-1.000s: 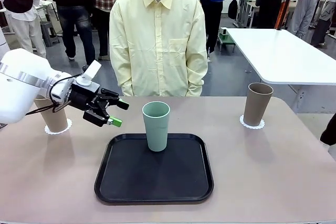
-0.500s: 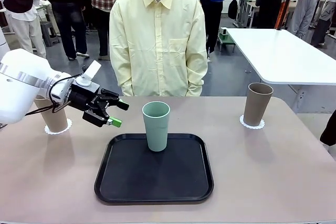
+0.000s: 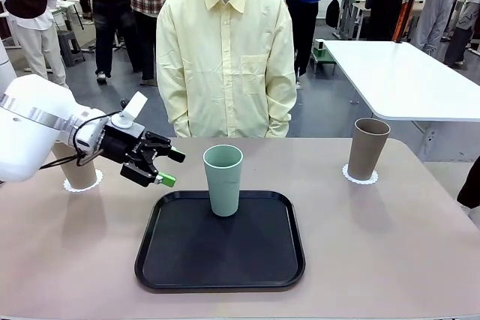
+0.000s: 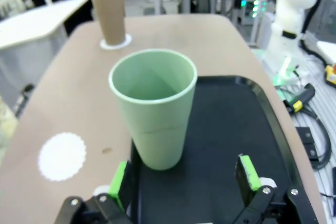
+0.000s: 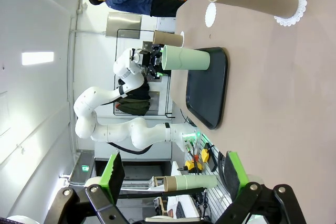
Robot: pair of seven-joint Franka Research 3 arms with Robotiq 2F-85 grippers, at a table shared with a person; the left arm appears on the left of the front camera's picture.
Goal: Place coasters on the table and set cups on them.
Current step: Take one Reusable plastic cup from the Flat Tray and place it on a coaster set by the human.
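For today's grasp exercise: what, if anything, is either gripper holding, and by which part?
Nothing. The left gripper is open beside the mint-green cup, not touching; the right gripper is open too.

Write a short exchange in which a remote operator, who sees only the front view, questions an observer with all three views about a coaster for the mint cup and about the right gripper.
Operator: The mint cup stands on the tray. Is there a free coaster for it?
Observer: Yes. The left wrist view shows an empty coaster lying flat on the table, just off the tray's edge.
Operator: And how does the right gripper stand?
Observer: In the right wrist view the right gripper is open, with nothing between its fingers, well back from the cups.
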